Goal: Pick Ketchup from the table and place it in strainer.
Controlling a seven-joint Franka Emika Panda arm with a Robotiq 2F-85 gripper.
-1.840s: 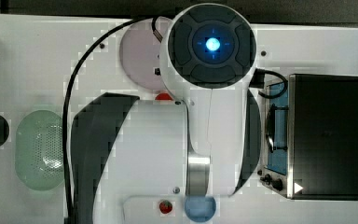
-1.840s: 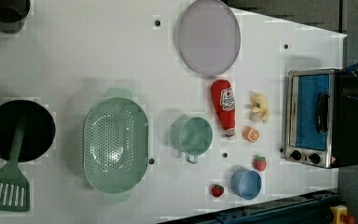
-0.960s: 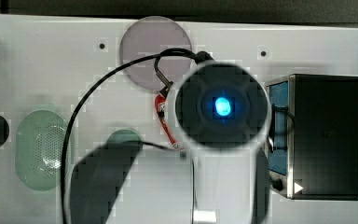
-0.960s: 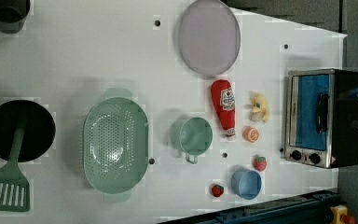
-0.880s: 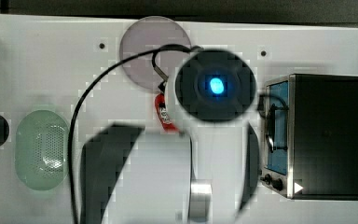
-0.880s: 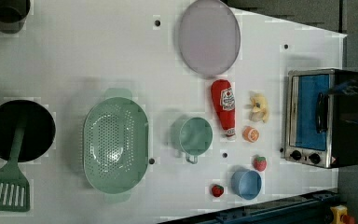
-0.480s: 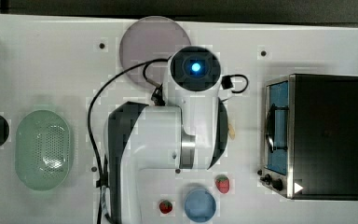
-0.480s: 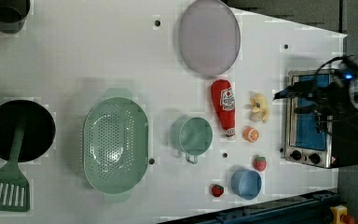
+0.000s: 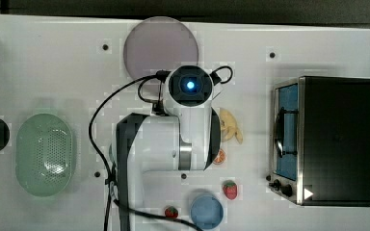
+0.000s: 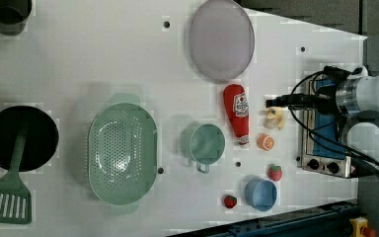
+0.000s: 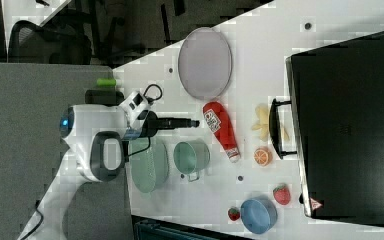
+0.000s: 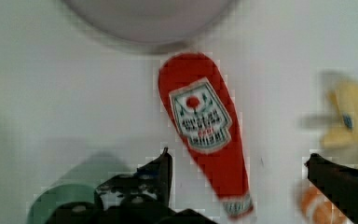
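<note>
Wrist view, Ketchup [image 12: 204,140] label (red-and-green crest), writing seemingly unreadable

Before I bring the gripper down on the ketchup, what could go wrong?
The open gripper straddles the body of the ketchup just below the label, so a grasp there may let the heavy end swing or slip. The orange slice and the banana lie close beside the bottle; one finger could nudge them. On the way to the strainer, the green cup sits in the path.
</note>
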